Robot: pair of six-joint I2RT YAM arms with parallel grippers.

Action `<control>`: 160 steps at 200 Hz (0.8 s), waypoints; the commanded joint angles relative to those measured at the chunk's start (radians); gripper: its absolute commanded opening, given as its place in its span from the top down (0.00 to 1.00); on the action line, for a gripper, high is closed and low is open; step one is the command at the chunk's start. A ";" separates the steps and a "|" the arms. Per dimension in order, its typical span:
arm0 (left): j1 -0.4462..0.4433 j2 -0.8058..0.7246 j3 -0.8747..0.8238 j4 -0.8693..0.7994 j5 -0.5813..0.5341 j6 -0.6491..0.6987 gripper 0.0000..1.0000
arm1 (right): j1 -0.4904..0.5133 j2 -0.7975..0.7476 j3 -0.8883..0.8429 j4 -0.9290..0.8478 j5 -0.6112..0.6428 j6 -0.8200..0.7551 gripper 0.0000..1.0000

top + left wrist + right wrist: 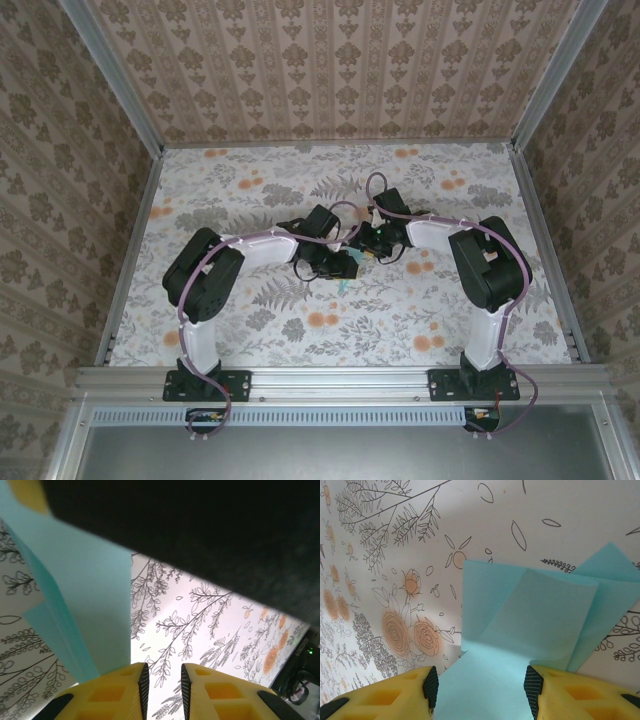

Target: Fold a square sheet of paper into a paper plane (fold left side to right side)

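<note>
The right claw (481,672) is released, its fingers wide apart and straddling the turquoise sheet of paper (530,605). The sheet lies in overlapping folded layers on the floral desk (395,530), at lower right of frame. The left claw (165,667) is narrowly parted with nothing between its fingers, and the sheet lies at frame left. In the top view both claws meet mid-desk over a turquoise sliver.

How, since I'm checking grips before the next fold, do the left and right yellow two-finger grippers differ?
The left gripper holds its jaws narrowly apart; the right gripper holds them wide. Between the left gripper's jaws shows bare floral tablecloth, with the light-turquoise folded paper beside one finger; the right gripper straddles that paper. Both have yellow fingers with black pads, and neither clamps the paper.
</note>
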 commanded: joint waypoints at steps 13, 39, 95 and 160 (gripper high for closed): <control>-0.003 0.019 0.021 -0.043 -0.038 0.034 0.73 | -0.002 0.050 -0.015 -0.114 0.074 -0.013 0.46; -0.003 0.022 0.019 -0.043 -0.035 0.033 0.73 | -0.002 0.050 -0.015 -0.116 0.074 -0.013 0.46; -0.002 0.035 0.005 -0.043 -0.047 0.030 0.74 | -0.002 0.051 -0.012 -0.118 0.074 -0.015 0.46; 0.001 0.041 -0.008 -0.052 -0.062 0.029 0.75 | -0.002 0.053 -0.008 -0.123 0.074 -0.015 0.46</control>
